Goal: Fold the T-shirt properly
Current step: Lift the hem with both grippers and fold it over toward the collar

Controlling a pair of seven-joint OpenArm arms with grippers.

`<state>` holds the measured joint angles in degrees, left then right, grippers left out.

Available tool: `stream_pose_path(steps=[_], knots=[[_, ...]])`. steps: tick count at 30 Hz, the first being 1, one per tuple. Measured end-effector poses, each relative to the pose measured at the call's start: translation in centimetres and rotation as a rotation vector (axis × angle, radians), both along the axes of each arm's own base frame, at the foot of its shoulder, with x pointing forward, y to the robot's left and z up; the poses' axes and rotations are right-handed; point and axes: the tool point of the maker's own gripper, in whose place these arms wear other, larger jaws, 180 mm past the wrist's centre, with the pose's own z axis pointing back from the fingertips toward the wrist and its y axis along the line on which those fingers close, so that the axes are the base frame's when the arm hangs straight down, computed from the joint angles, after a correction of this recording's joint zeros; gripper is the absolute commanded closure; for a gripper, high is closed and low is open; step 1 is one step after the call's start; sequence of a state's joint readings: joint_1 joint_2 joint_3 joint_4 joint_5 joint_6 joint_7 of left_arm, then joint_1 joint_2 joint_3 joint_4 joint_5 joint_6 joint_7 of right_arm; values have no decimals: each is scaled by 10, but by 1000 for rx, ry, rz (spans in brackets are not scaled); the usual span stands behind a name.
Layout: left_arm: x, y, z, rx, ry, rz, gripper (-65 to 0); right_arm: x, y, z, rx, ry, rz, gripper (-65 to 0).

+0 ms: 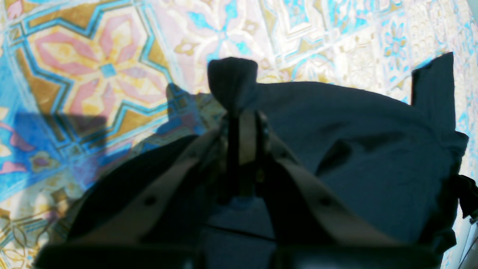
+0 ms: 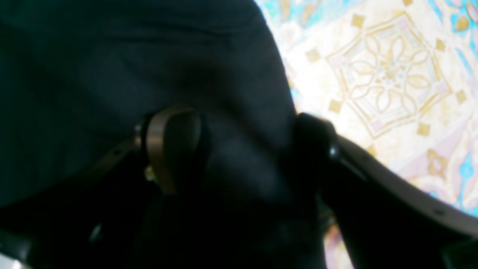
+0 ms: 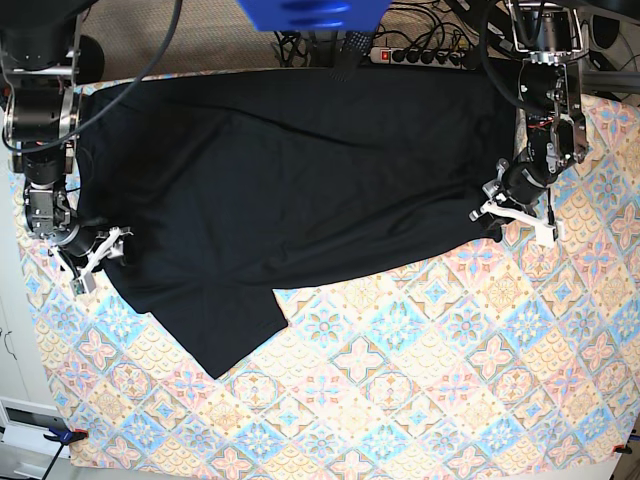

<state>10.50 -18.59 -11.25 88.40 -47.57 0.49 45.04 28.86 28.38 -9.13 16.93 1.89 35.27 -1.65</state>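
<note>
Two grippers at work: my left gripper (image 1: 239, 112) pinches the T-shirt (image 3: 290, 190) edge, my right gripper (image 2: 239, 149) straddles the opposite edge with jaws spread, and the shirt lies flat on the patterned cloth (image 3: 420, 400), no fold yet made

No text, label, brand, number or sign could be read anywhere in the three views, neither on the black T-shirt (image 3: 300, 180), nor on the patterned cloth (image 3: 420, 400) under it, nor on the power strip (image 3: 420, 55) behind.
</note>
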Motion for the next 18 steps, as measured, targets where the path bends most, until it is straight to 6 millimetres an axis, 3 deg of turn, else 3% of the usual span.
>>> stream_pose_path(steps=[4, 14, 18], knots=[[1, 0, 1, 0, -3, 0, -12, 0, 0, 0, -2, 2, 3, -374], [1, 0, 1, 0, -3, 0, -12, -2, 0, -1, -1, 4, 3, -33], [1, 0, 1, 0, -3, 0, -12, 0, 1, 0, -4, 0, 7, -14]])
